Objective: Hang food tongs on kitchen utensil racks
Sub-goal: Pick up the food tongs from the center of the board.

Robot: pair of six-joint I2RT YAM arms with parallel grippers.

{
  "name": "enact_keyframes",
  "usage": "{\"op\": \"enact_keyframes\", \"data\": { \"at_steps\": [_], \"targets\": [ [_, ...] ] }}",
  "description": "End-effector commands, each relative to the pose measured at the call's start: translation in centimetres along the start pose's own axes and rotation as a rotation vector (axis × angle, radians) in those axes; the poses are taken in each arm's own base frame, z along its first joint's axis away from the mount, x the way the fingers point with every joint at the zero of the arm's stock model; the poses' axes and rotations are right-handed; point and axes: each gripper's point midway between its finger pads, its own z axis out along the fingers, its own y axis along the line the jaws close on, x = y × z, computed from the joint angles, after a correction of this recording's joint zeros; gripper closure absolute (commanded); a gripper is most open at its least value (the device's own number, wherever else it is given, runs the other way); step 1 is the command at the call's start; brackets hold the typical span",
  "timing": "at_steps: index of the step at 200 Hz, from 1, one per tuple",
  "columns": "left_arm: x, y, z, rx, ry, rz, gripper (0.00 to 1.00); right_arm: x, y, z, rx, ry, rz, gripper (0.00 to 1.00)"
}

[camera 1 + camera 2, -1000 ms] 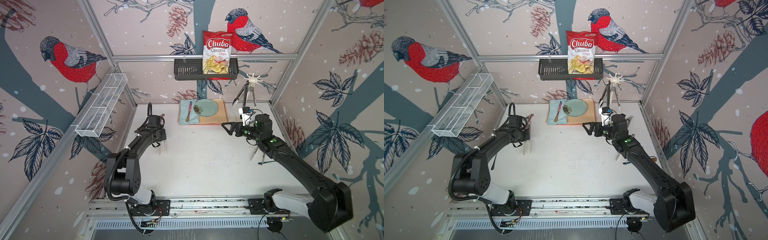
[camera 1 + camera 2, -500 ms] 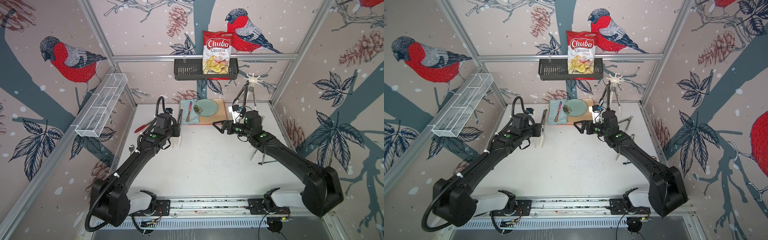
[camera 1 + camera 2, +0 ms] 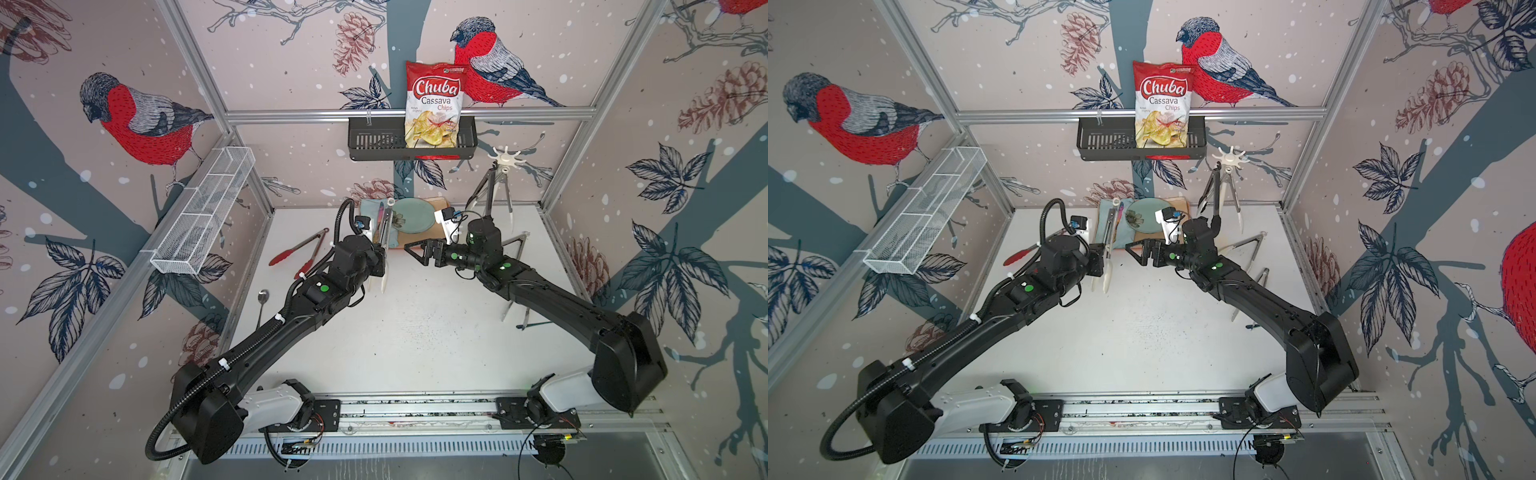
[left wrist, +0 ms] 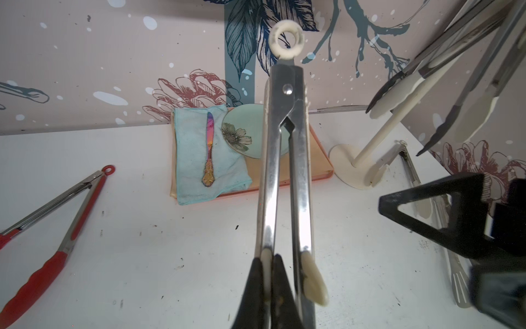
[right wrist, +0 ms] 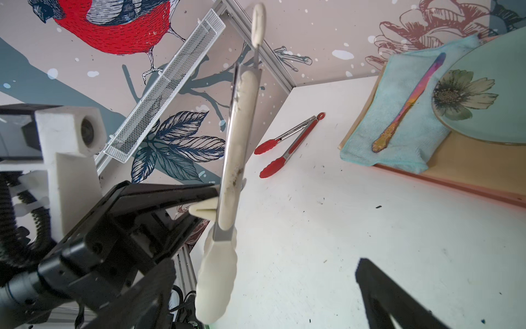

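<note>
Since one second ago the left arm has swung from the left wall toward the middle of the surface (image 3: 415,340), and the right arm has come inward to meet it. Now the left gripper (image 3: 380,259) is clenched on the white-tipped tongs (image 3: 386,232). In the left wrist view its fingers (image 4: 250,290) pinch only one steel arm of these tongs, just above the white tip, and the second arm is free beside it. These tongs are held off the surface, loop end highest and tips lowest. The right gripper (image 3: 415,253) has its jaws wide apart and grasps nothing; it faces the white-tipped tongs from the right, near but not touching. The utensil rack (image 3: 506,158) stands at the back right, and two hanging tongs (image 3: 478,191) are already on its crown. The red tongs (image 3: 299,249) lie on the surface at the left, and more steel tongs (image 3: 515,243) lie at the right, partly behind the right arm.
</note>
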Motion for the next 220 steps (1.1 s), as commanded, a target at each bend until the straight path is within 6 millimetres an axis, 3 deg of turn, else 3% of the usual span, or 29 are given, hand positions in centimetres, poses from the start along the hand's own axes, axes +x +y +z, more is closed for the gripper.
{"op": "enact_keyframes", "data": {
  "at_steps": [1, 56, 131, 175, 220],
  "targets": [
    [-2.1, -1.2, -0.1, 0.015, -0.089, -0.040, 1.00, -1.6, 0.9, 0.4, -0.011, -0.054, -0.031, 0.00],
    [-2.0, -2.8, -0.4, 0.059, -0.094, -0.036, 1.00, -2.4, 0.4, 0.9, 0.015, -0.071, -0.043, 0.01],
    [-1.6, -3.6, -0.4, 0.079, -0.094, -0.023, 1.00, -2.8, 0.3, 1.9, -0.012, -0.080, -0.048, 0.09],
    [-1.8, -4.3, -0.2, 0.097, -0.100, -0.017, 1.00, -3.3, 0.5, 2.5, -0.038, -0.085, -0.047, 0.20],
    [-1.4, -4.8, 0.1, 0.106, -0.090, -0.020, 1.00, -3.7, 0.9, 2.7, -0.063, -0.097, -0.044, 0.42]
  ]
}}
